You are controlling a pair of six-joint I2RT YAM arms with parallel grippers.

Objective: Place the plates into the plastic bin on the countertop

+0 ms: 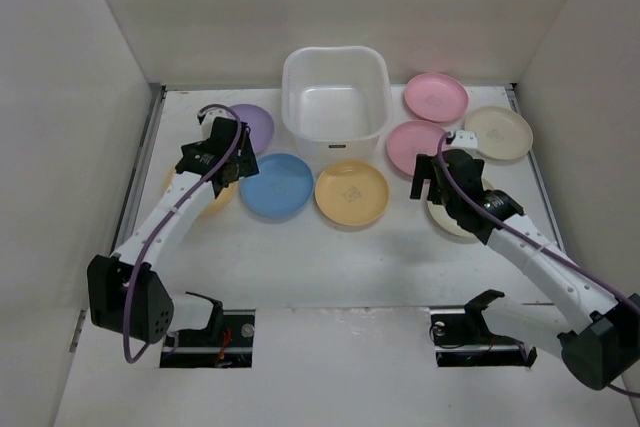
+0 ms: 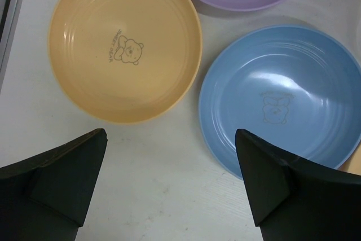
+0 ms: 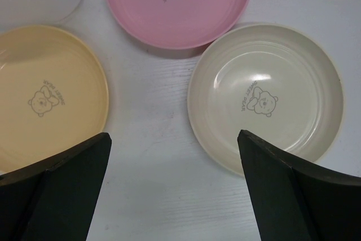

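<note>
- The plastic bin (image 1: 336, 135) stood upright and empty at the back of the countertop (image 1: 330, 267)
- On my left lay a purple plate (image 1: 256, 125), a blue plate (image 1: 276, 185) and a yellow-orange plate (image 2: 124, 43), all face up
- A second yellow-orange plate (image 1: 352, 192) lay before the bin
- On my right lay two pink plates (image 1: 436, 97) and two cream plates (image 1: 498, 132), flat and separate

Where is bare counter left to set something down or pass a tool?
Free: the wide countertop strip between the plates and the arm bases; inside the plastic bin. Crowded: both flanks of the bin, where plates sit nearly edge to edge.

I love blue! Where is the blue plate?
Top view, left of centre: the blue plate sits beside the middle yellow-orange plate, near the bin.
</note>
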